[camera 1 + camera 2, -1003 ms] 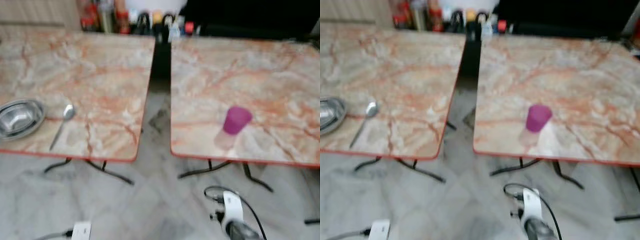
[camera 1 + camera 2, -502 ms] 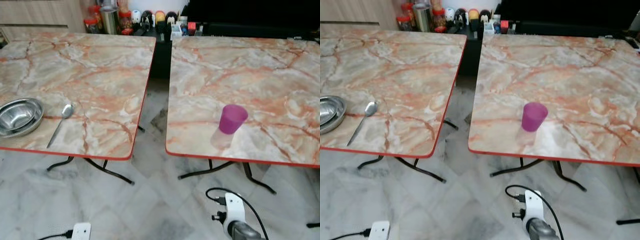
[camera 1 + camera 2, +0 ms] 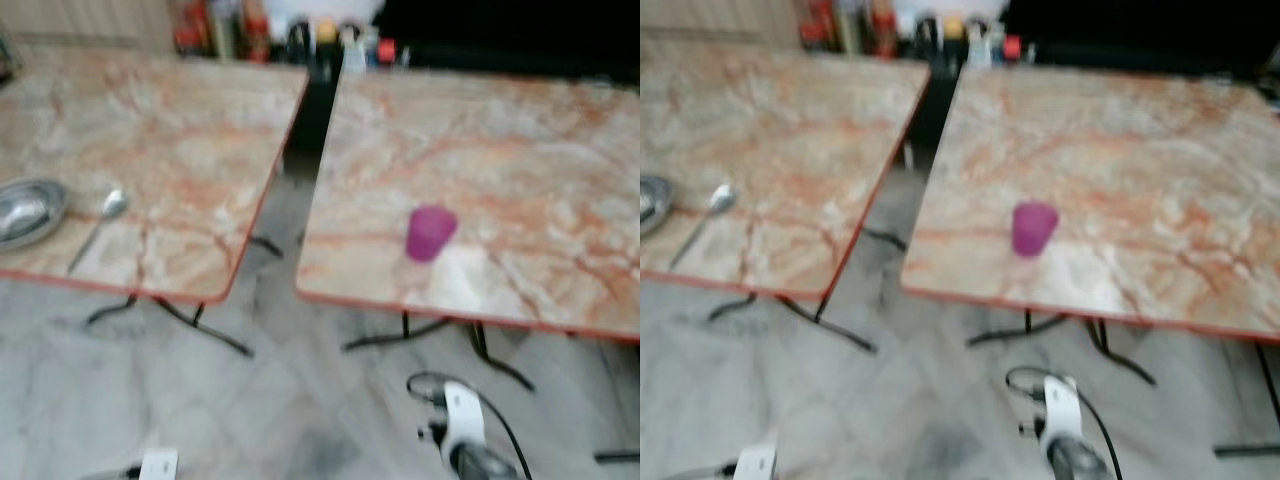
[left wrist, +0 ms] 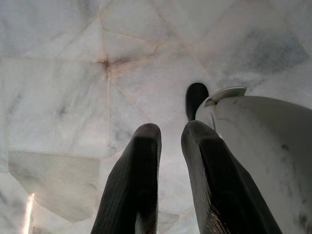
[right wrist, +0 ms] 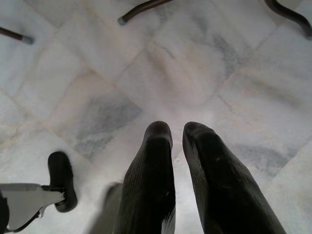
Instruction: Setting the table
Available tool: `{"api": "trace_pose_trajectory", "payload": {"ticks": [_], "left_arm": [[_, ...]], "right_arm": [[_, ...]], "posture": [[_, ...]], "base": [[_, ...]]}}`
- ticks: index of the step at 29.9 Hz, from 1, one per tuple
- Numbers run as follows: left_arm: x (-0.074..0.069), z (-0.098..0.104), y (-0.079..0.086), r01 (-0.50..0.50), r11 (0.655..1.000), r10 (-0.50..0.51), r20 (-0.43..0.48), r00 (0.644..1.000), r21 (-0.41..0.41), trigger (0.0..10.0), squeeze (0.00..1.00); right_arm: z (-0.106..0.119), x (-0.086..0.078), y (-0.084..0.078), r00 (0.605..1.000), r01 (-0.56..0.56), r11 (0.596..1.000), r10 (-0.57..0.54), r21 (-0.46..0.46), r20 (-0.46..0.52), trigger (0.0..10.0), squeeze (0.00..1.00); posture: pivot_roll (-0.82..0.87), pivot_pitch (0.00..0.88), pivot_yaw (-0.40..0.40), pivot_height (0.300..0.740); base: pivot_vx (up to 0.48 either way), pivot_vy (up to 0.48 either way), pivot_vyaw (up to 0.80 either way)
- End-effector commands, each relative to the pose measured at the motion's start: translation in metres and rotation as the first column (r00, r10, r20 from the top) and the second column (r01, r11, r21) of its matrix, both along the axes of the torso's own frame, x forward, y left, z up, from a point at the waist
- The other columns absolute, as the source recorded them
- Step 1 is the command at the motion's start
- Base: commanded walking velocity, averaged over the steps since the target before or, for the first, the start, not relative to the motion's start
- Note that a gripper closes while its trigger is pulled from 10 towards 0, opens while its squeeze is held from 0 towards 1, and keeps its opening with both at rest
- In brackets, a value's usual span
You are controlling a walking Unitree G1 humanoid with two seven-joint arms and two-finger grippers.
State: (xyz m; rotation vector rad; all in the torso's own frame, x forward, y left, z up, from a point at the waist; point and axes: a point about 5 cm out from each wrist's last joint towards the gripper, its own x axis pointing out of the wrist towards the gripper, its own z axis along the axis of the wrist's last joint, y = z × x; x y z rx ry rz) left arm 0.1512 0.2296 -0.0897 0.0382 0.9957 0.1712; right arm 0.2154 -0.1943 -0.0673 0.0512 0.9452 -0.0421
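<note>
A purple cup (image 3: 430,232) stands upright near the front edge of the right marble-topped table (image 3: 520,130). On the left table (image 3: 160,130) lie a metal spoon (image 3: 98,228) and, at the far left, a steel bowl (image 3: 28,210). Both arms hang low over the floor. My left gripper (image 4: 170,141) is slightly open and holds nothing, above pale floor tiles. My right gripper (image 5: 177,135) is likewise slightly open and holds nothing, over the tiles.
A gap of marble floor (image 3: 290,230) runs between the two tables, whose black folding legs (image 3: 180,320) reach out below. Bottles and jars (image 3: 280,35) line a dark shelf behind. My right forearm (image 3: 465,440) with its cable shows at the bottom.
The whole picture has shifted left and blurred, so the camera has moved; the cup, spoon and bowl keep their places on the tables.
</note>
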Motion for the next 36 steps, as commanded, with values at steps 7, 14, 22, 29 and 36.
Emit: {"api": "trace_pose_trajectory", "payload": {"ticks": [7,14,22,29,36], "left_arm": [[-0.0039,-0.0025,-0.0035,0.000,1.000,0.000,-0.017,1.000,-0.010,10.0,0.00],[-0.0038,-0.0024,-0.0032,0.001,1.000,-0.001,-0.017,1.000,-0.009,10.0,0.00],[-0.0037,-0.0023,-0.0031,0.001,1.000,-0.001,-0.016,1.000,-0.009,10.0,0.00],[-0.0039,-0.0024,-0.0029,0.000,1.000,-0.001,-0.018,1.000,-0.007,10.0,0.00],[-0.0039,-0.0024,-0.0027,-0.002,1.000,0.002,-0.019,1.000,-0.008,10.0,0.00]], "right_arm": [[-0.0016,-0.0044,-0.0059,1.000,0.015,1.000,-0.015,-0.013,-0.011,10.0,0.00],[-0.0015,-0.0042,-0.0058,1.000,0.018,1.000,-0.018,-0.014,-0.008,10.0,0.00],[-0.0013,-0.0038,-0.0058,1.000,0.025,1.000,-0.025,-0.015,-0.003,10.0,0.00],[-0.0010,-0.0034,-0.0059,1.000,0.026,0.999,-0.026,-0.019,0.006,10.0,0.00],[-0.0008,-0.0031,-0.0058,0.999,0.036,0.999,-0.036,-0.022,0.013,10.0,0.00]], "posture": [[0.00,0.124,-0.033,0.736],[0.00,0.125,-0.032,0.736],[0.00,0.126,-0.032,0.736],[0.00,0.124,-0.030,0.736],[-0.01,0.123,-0.029,0.736]], "base": [[0.000,-0.304,0.00],[0.000,-0.305,0.00],[0.000,-0.304,0.00],[0.000,-0.263,0.00],[0.000,0.000,0.00]]}}
